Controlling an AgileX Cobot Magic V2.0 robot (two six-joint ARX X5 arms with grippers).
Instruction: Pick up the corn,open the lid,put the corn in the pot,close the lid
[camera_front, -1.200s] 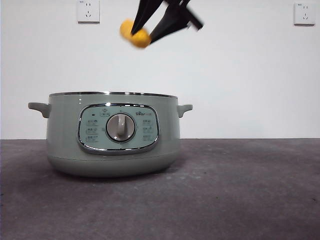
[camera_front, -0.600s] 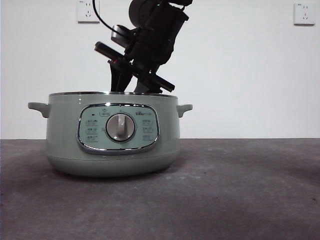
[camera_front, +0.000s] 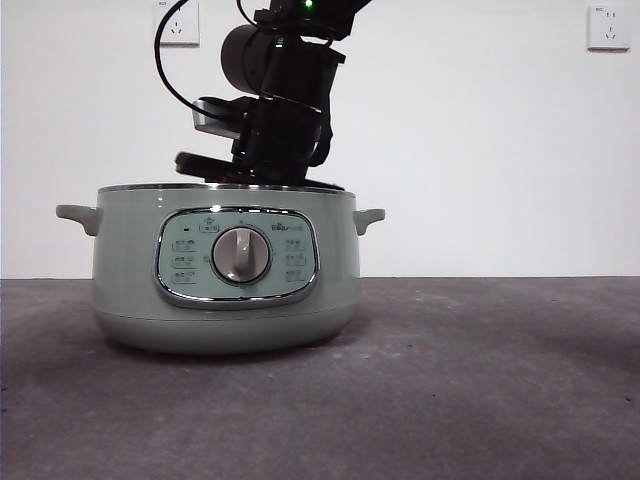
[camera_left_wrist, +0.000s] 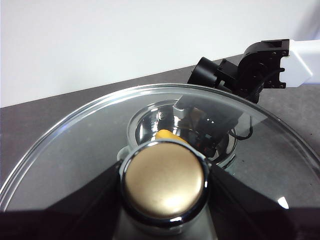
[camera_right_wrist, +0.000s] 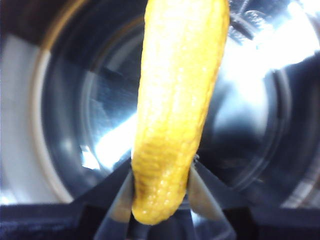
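Note:
The sage-green pot (camera_front: 125, 285) stands open on the table. My right arm (camera_front: 280, 110) reaches down into it, and the rim hides its jaws and the corn in the front view. In the right wrist view my right gripper (camera_right_wrist: 162, 192) is shut on the yellow corn (camera_right_wrist: 177, 95), held inside the shiny pot bowl (camera_right_wrist: 65, 125). My left gripper (camera_left_wrist: 165, 187) is shut on the knob (camera_left_wrist: 165, 182) of the glass lid (camera_left_wrist: 75, 150) and holds it aside. Through the glass I see the corn (camera_left_wrist: 167, 134), the pot bowl (camera_left_wrist: 145, 125) and the right arm (camera_left_wrist: 250, 65).
The pot's control panel with its silver dial (camera_front: 241, 254) faces the front camera. Dark grey table (camera_front: 480, 380) stretches to the right of the pot. A white wall with two sockets (camera_front: 609, 27) stands behind.
The right arm has come down from high above the pot with the corn. Its jaws and the corn have sunk below the pot's rim.

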